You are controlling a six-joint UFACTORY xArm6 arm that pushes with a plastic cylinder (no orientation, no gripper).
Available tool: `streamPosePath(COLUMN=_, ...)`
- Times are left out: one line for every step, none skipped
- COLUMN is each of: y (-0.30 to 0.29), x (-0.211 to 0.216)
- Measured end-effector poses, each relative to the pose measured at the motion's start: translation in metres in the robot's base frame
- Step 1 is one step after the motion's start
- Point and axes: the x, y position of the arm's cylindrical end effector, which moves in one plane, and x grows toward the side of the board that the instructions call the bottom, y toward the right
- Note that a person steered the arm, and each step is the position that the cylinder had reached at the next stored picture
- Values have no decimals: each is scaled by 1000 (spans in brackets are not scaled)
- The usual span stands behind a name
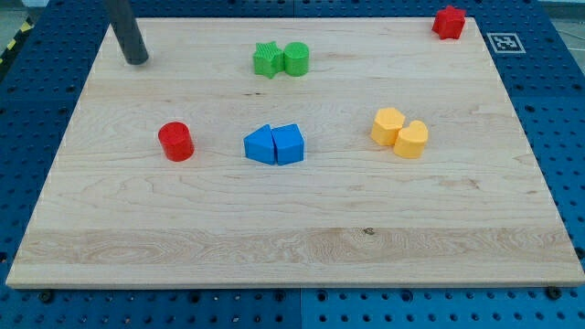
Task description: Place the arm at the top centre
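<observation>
Resting my tip (137,60) bare, touching nothing; green blocks (281,60) lie toward the view's right: sliding there risks nudging them.

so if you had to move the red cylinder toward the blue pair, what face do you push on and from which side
No grip is possible with a rod, so it is a push. I would put my tip against the curved wall of the red cylinder on the view's left, at its middle. It stands upright and alone, and the blue blocks lie to its right.
</observation>
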Motion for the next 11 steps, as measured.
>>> streamPosePath(y=0, x=-15)
streamPosePath(y=18, x=-56)
streamPosePath(y=57, x=-88)
streamPosePath(y=85, x=-89)
streamPosePath(y=101, x=-89)
streamPosePath(y=121, x=-89)
streamPosePath(y=124, x=-89)
streamPosePath(y=154, x=-89)
streamPosePath(y=179, x=-87)
streamPosePath(y=223, x=-88)
streamPosePath(y=275, x=-88)
